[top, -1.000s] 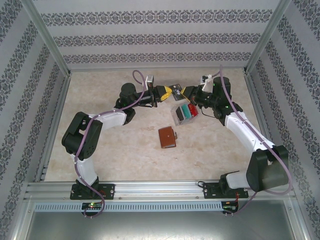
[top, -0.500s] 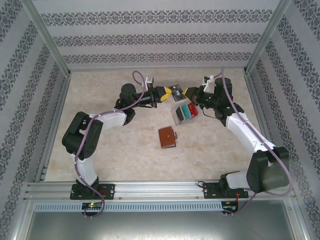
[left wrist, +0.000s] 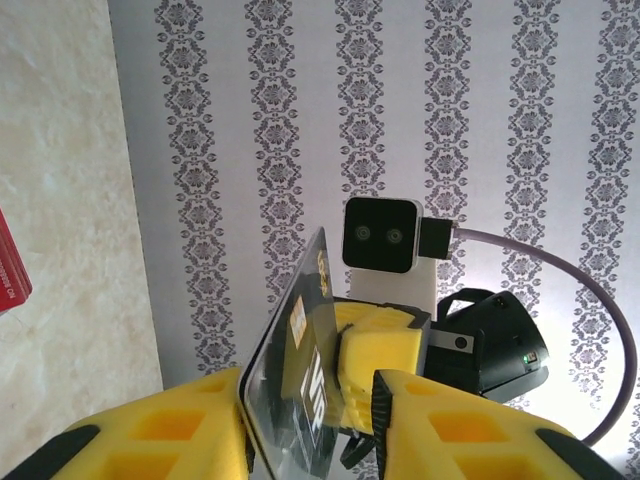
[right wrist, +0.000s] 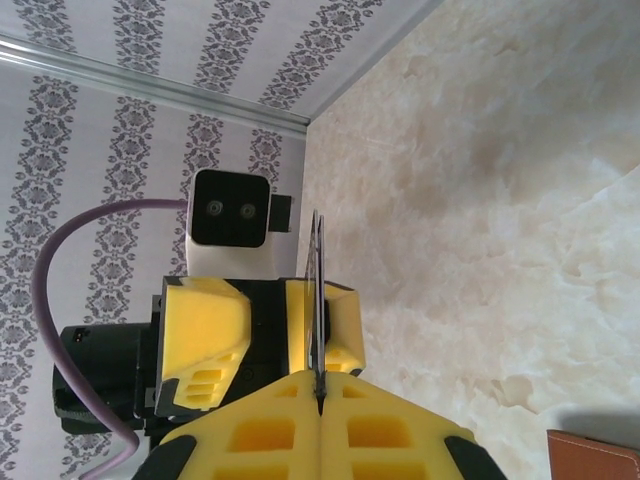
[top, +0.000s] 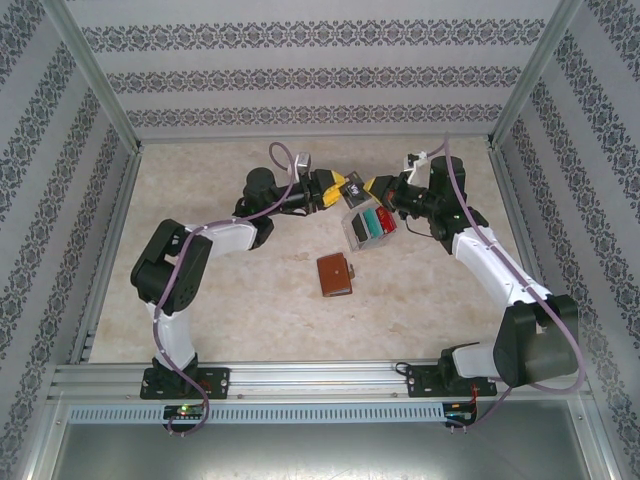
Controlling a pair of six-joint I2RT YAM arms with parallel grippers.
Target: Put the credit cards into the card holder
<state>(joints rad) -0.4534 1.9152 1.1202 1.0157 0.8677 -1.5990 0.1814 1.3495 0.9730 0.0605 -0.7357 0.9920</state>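
A dark grey credit card [top: 352,186] hangs in the air above the clear tray [top: 356,236], between the two grippers. My right gripper [top: 373,186] is shut on it; in the right wrist view the card [right wrist: 318,290] stands edge-on, pinched between the tips of the gripper [right wrist: 320,402]. My left gripper [top: 337,186] is open: the card [left wrist: 300,370] leans on one finger [left wrist: 170,430] with a gap to the other. Red [top: 369,222] and teal [top: 385,221] credit cards stand in the tray. The brown card holder [top: 335,274] lies closed on the table, nearer the arms.
The enclosure's patterned walls and metal posts [top: 95,75] ring the marble-look table [top: 230,300]. The far wall is close behind the grippers. A red card edge [left wrist: 12,270] shows at the left of the left wrist view, and a card holder corner [right wrist: 598,455] at the right wrist view's lower right.
The right gripper has closed on the dark grey card. The left gripper, shut on it before, has opened its jaws, and its arm has edged slightly right.
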